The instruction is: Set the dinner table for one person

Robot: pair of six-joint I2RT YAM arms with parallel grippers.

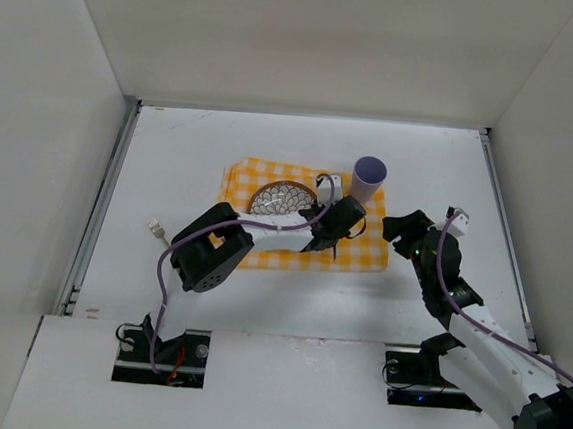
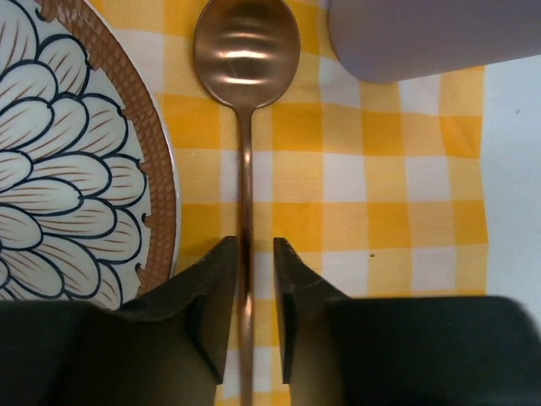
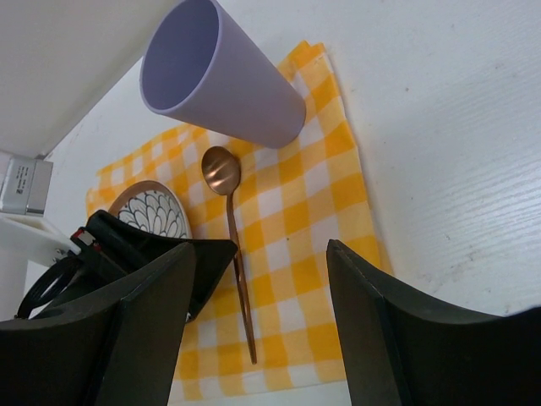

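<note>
So the table [image 1: 259, 302] was the big white surface under everything. The yellow checked cloth [image 2: 380, 194] was laid out around its middle, with the plate [image 2: 161, 194], spoon [image 2: 245, 152] and purple cup [image 3: 228, 76] all on it.

The left gripper [image 2: 255, 245] sat low over the cloth, jaws only narrowly apart and straddling the spoon handle. It didn't look clamped to me. There was a sliver of daylight on one side, but the handle ran right up against the other finger.

That's the bit I'd have worried about. If the arm pulled away at any angle instead of straight up, that finger could've dragged the handle along. The spoon would then have gone crooked or slid into the plate rim just beside it. And if the fingertips were pressing on the fabric, which I couldn't tell, backing out could've bunched the cloth and shifted everything on it.

The cup stood right by the spoon bowl at the far corner of the cloth. It looked tall and light, so a careless swing of the wrist could've tipped it.

The right gripper [image 3: 262, 254] was spread wide with nothing in it, just off the cloth's right edge and pointed at the same spot. Both arms moving at once there seemed like asking for a bump.
</note>
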